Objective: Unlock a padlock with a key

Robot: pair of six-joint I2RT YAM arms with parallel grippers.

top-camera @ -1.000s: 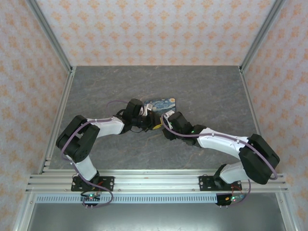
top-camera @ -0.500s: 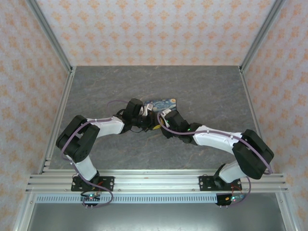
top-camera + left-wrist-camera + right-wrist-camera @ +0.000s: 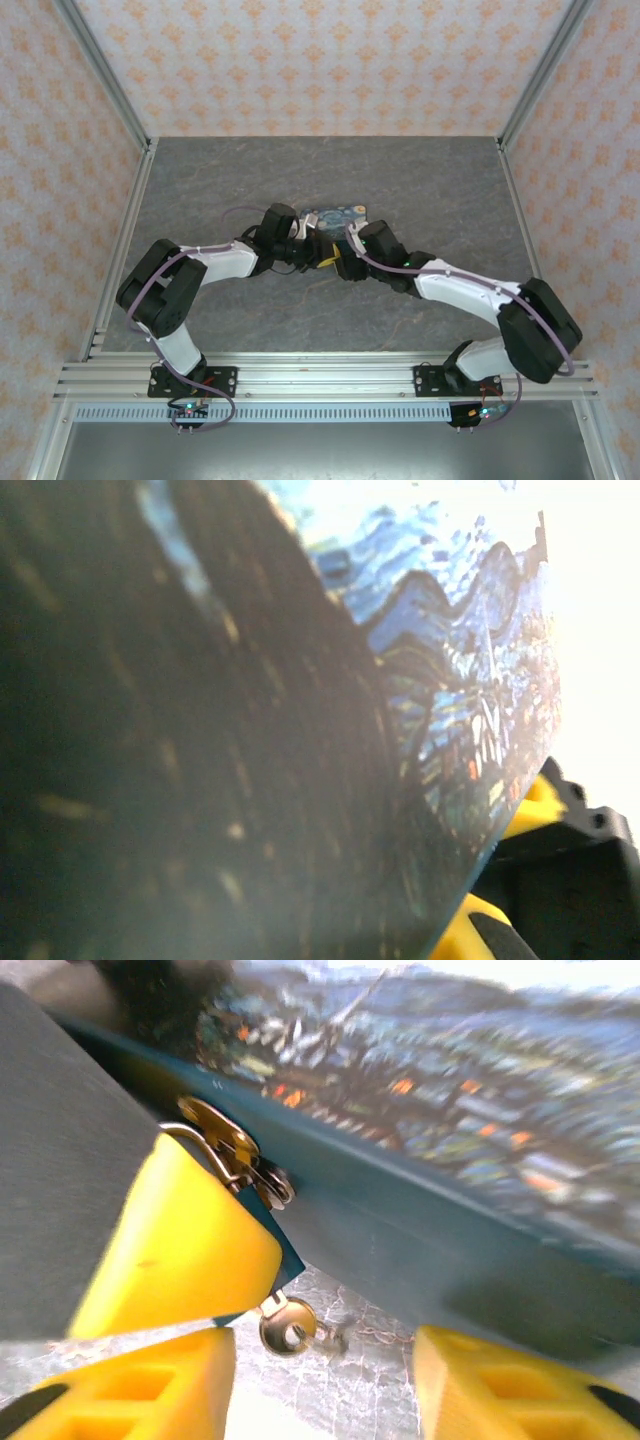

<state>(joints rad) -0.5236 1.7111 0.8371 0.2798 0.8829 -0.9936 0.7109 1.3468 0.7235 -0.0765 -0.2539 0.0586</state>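
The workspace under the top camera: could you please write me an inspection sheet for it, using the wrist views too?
Surface: grey mottled table.
Job's things: padlock hanging from the latch of a printed box mid-table between the two wrists; key, a small metal head dangling by the padlock's dark blue side. I cannot tell whether anything sits in the keyhole.
Clutter: nothing seen.
Grippers: left gripper shut on the box, a yellow finger against its edge; right gripper open, facing the key.
Cables: purple cable along each arm, no snag seen.
Surroundings: patterned walls, metal frame posts.
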